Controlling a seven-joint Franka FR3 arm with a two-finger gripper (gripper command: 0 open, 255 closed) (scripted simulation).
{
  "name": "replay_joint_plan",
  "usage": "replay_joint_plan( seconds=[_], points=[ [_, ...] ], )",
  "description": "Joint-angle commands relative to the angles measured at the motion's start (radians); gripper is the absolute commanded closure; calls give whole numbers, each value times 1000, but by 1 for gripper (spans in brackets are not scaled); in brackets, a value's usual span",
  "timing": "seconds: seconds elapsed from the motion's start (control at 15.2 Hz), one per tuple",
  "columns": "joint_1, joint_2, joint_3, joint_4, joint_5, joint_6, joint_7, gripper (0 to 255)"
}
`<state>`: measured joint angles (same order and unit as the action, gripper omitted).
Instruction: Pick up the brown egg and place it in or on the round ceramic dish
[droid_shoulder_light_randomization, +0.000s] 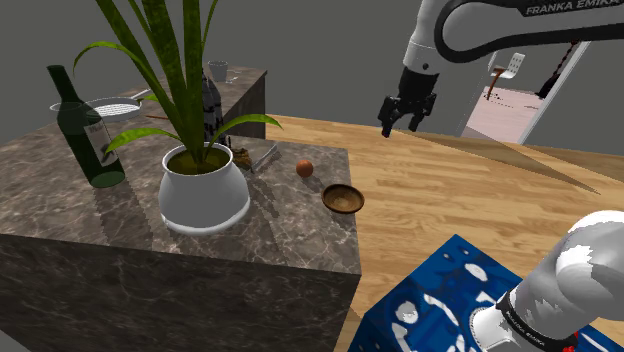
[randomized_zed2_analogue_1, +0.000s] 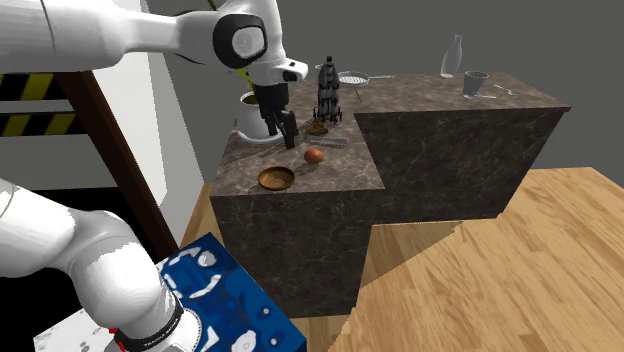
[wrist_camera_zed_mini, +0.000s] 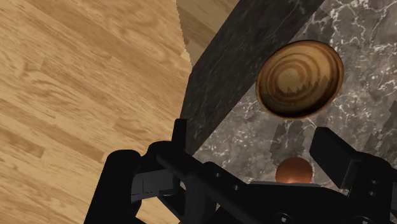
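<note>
Stand: the blue-and-white box nearest my shoulder camera. The white arm rises from it and reaches out over the scene.
Counter: a dark, marble-veined block just beyond the stand. It carries everything I am working with.
Dish: round, shallow and brown, with ringed markings. It sits by the counter's near corner and holds nothing.
Egg: lies on the counter just past the dish, near it but apart. Nothing touches it.
Gripper: hangs in the air above the counter's edge, well clear of the egg. Its black fingers stand spread and grip nothing; in the wrist view the egg shows between them on the stone below.
Done: by my reading, only a rough line-up over the egg. No grasp is made and the dish is empty.
Left: the whole transfer. I have to descend, close on the egg, lift it, carry it the short way to the dish and release.
Egg's look: small, smooth and reddish-brown, a plain oval with a soft highlight. I judge it would roll if nudged, so the fingers should meet it squarely.
Farther back: a white pot with long green leaves, a dark green bottle, and the wood floor past the counter.
</note>
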<state>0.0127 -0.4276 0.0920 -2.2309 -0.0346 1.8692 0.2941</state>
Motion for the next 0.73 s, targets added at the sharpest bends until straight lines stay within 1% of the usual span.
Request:
replay_joint_plan(
  seconds=[0.0, 0.33, 0.66],
  points=[
    [2, 69, 16, 23, -3, 42, 26, 0],
    [9, 249, 54, 111, -23, 120, 95, 0],
    [21, 438, 81, 233, -61, 171, 165, 0]
  ],
)
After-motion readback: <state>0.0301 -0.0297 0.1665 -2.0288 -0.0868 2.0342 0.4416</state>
